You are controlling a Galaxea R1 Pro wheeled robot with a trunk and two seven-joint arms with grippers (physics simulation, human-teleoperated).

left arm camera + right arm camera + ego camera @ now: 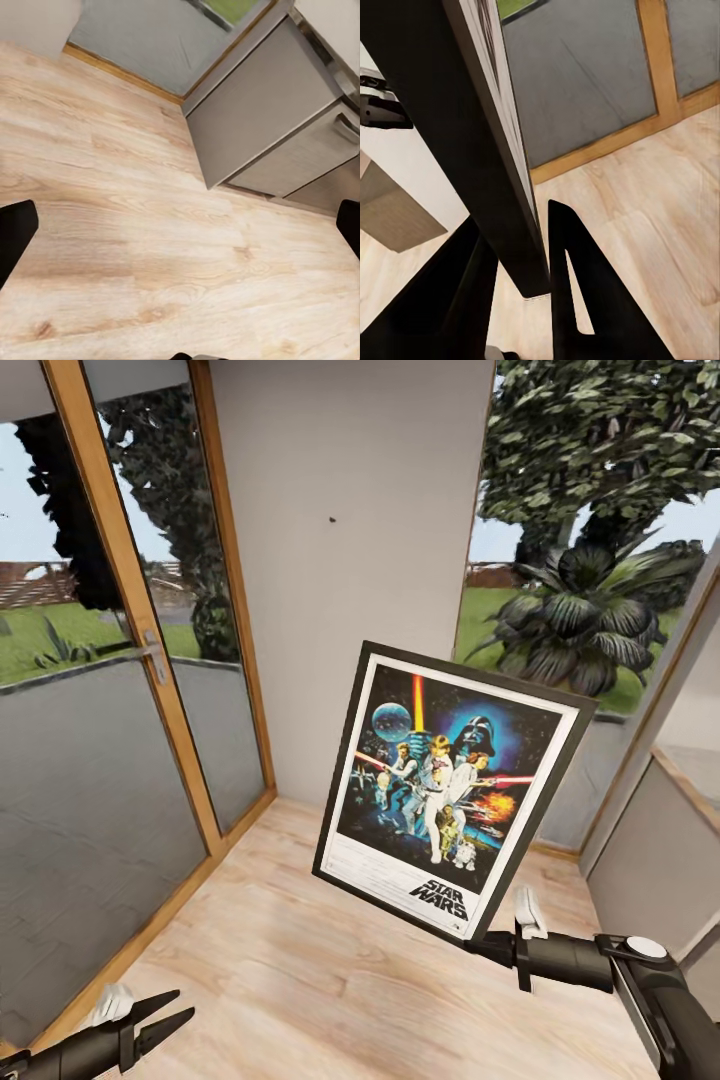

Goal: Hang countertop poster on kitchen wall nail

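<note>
The Star Wars poster (445,790), black-framed with a white border, hangs in the air in front of the grey wall, tilted a little. My right gripper (490,945) is shut on its lower right corner. In the right wrist view the frame's dark edge (487,135) runs between the two black fingers (577,285). A small dark wall nail (332,518) sits on the wall (340,590), above and left of the poster. My left gripper (165,1018) is low at the left over the wooden floor, open and holding nothing. The kitchen countertop is partly in view at the far right.
A wood-framed glass door (120,690) with a handle stands at the left. Windows with garden plants (590,610) flank the wall at the right. A grey cabinet (277,127) stands on the light wooden floor (300,980); a grey panel (665,860) is at the right.
</note>
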